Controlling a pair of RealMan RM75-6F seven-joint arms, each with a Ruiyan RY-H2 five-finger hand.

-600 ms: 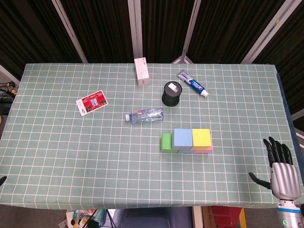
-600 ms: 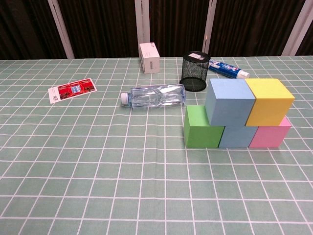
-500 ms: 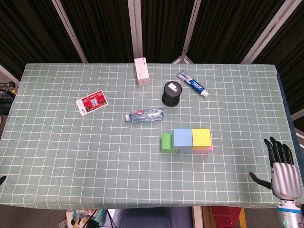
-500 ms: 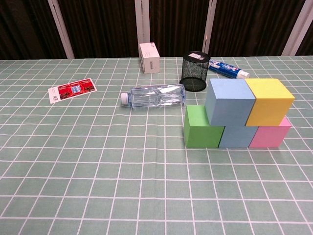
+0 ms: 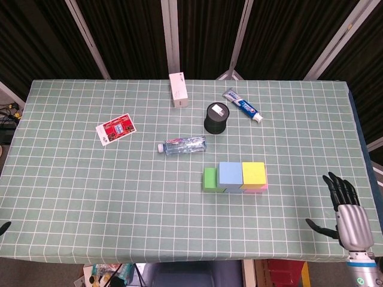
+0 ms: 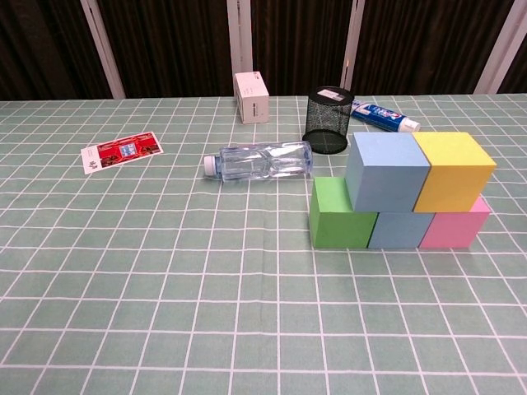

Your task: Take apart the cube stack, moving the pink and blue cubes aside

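The cube stack stands right of the table's middle. Its bottom row holds a green cube, a blue cube and a pink cube. On top sit a second blue cube and a yellow cube. My right hand hovers at the table's near right corner, fingers spread, holding nothing, well apart from the stack. Only a dark tip of my left hand shows at the left edge of the head view.
A clear water bottle lies just behind the stack, and a black mesh pen holder stands beyond it. Toothpaste, a white box and a red card lie farther off.
My right hand has shifted a little to the left, toward the table. The cubes have not moved.
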